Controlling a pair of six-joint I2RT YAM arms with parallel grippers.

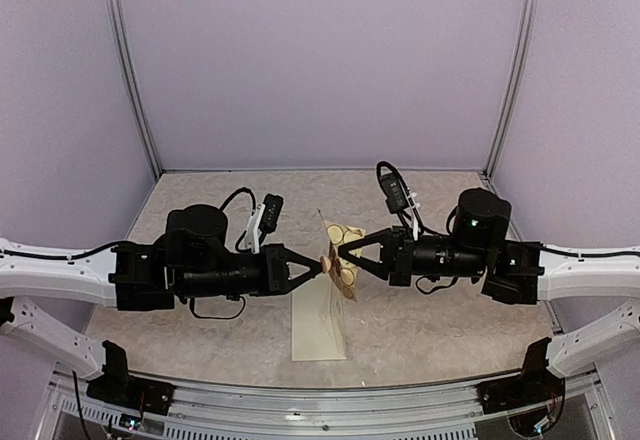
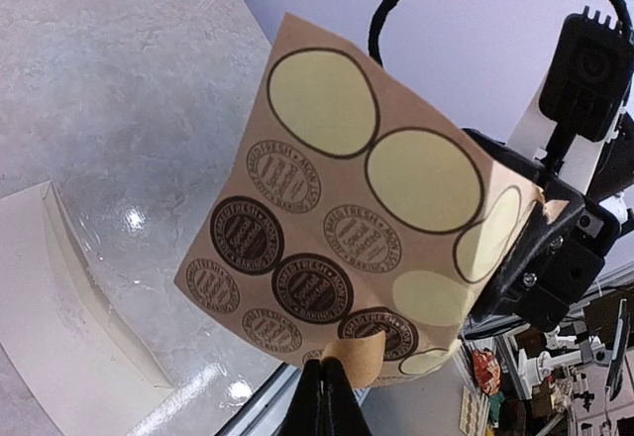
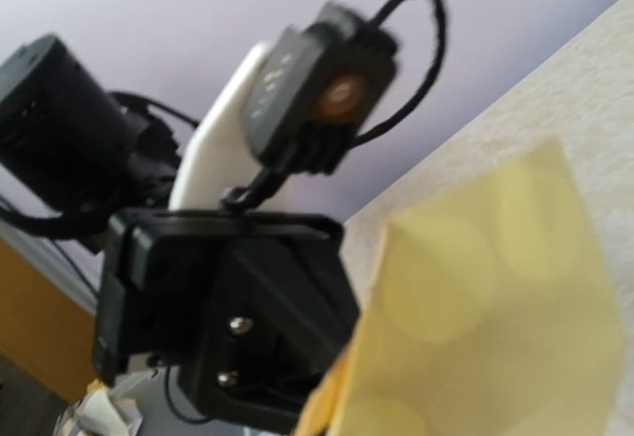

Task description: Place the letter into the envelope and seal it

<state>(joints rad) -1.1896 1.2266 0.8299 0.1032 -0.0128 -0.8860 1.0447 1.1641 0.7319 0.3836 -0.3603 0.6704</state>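
Two robot arms meet in the middle, above the counter (image 1: 440,330). The left arm (image 1: 200,260) comes in from one side and the right arm (image 1: 460,245) from the other.

Between them, up in the air, is a small tan sticker sheet (image 1: 342,250). The left jaws are pressed together on a round sticker peeling off it. In the left wrist view a little bit of brown paper (image 2: 363,349) curls up right where they pinch. The right jaws are pressed together on the other side of the sheet, and that side bends a bit there.

The sticker sheet (image 2: 337,208) has round brown stickers (image 2: 312,287) with tiny writing on them. It also has plain pale yellow circles (image 2: 322,102) with dark rings around them. In the right wrist view the sheet (image 3: 495,307) is a blurry yellow shape.

The envelope (image 1: 318,325) lies flat on the counter, right under the sheet. It is between the two arms and near the front edge. No jaws touch it. In the left wrist view the envelope (image 2: 59,297) is cream. I cannot tell if its flap is open.
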